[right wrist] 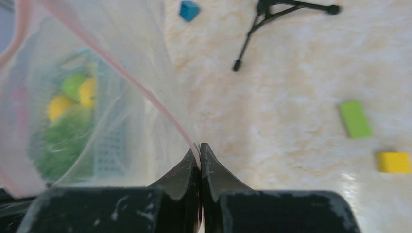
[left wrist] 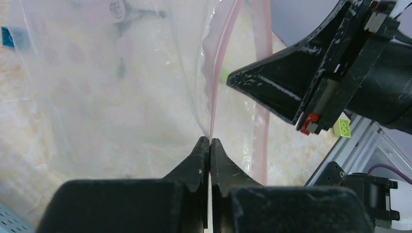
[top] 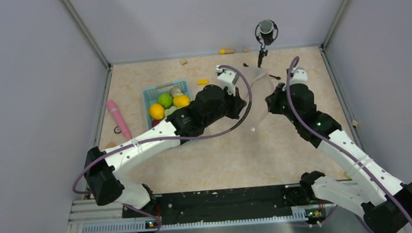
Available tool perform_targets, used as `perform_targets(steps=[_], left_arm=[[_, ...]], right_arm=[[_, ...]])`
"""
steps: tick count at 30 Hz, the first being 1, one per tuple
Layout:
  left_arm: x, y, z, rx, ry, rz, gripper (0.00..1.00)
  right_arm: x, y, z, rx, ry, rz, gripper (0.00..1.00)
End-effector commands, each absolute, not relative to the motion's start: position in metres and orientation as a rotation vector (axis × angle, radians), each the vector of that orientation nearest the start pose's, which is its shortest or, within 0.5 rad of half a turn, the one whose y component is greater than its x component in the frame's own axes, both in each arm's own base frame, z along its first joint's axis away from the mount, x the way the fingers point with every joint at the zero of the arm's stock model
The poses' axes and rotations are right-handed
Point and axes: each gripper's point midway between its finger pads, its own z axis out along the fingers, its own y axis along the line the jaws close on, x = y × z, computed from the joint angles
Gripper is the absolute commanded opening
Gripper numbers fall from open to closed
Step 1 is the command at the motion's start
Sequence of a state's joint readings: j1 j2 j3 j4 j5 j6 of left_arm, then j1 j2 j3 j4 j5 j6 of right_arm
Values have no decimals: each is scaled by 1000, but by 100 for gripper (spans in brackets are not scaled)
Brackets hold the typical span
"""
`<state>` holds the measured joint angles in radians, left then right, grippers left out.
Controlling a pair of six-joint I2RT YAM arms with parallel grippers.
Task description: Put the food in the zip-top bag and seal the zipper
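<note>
The clear zip-top bag (top: 257,84) hangs above the table between my two grippers, its mouth spread. My left gripper (left wrist: 210,141) is shut on one side of the pink-red zipper (left wrist: 221,63). My right gripper (right wrist: 199,147) is shut on the other zipper strip (right wrist: 145,97). In the top view the left gripper (top: 241,100) and right gripper (top: 271,102) face each other across the bag. The food lies in the light blue basket (top: 153,93): a lime (top: 165,100) and two yellow-orange citrus (top: 181,100). Through the bag (right wrist: 121,58) I see the lime (right wrist: 73,83), citrus (right wrist: 57,107) and lettuce (right wrist: 63,145).
A pink stick (top: 118,117) lies left of the basket. A microphone on a small tripod (top: 265,33) stands at the back. Small blocks lie about: blue (right wrist: 189,9), green (right wrist: 355,118), yellow (right wrist: 394,162). Grey walls close in the table.
</note>
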<state>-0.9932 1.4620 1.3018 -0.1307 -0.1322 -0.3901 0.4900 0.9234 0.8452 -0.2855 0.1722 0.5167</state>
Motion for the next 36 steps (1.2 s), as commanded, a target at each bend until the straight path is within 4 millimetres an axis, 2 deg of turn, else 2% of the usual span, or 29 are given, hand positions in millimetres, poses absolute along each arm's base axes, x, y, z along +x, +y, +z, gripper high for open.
perform_targets(steps=[1,3,6,8,10,12,14,17,19,21,23,26,28,30,32,34,36], left_arm=[[261,-386,326,457,1796,-872,0],[266,-381,326,427,1796,-840,0],[274,-377,323,393,1799,-812,0],[282,-378,321,375,1805,-812,0],[290,-382,317,371,1817,-824,0],[300,-391,311,365,1837,-850,0],[306,-399,304,369,1859,-874,0],[307,-410,293,381,1879,-924,0],[304,-416,289,392,1879,-965,0],[304,-412,282,380,1897,-952,0],[308,-397,266,328,1934,-894,0],[315,-362,231,228,2017,-799,0],[315,-334,208,168,2069,-731,0],[310,-309,176,103,2146,-691,0],[303,-297,159,62,2187,-693,1],[294,-294,153,94,2203,-706,9],[288,-288,150,118,2229,-682,22]], right_arm=[[300,88,270,265,1925,158,0],[294,60,276,299,1948,16,0],[284,29,285,331,1971,-106,0],[279,18,299,344,1952,-131,0],[275,18,319,317,1918,-105,0],[271,26,336,271,1905,-34,0],[269,34,346,225,1919,5,0],[275,45,340,161,1985,21,0],[283,61,333,105,2030,72,0],[292,73,321,62,2081,93,0],[299,84,300,27,2135,91,0],[305,109,262,-40,2210,130,0],[309,132,241,-105,2246,205,0],[310,157,223,-168,2272,316,0],[314,185,214,-219,2261,458,0],[317,204,210,-252,2234,554,0],[320,216,206,-273,2229,575,0]])
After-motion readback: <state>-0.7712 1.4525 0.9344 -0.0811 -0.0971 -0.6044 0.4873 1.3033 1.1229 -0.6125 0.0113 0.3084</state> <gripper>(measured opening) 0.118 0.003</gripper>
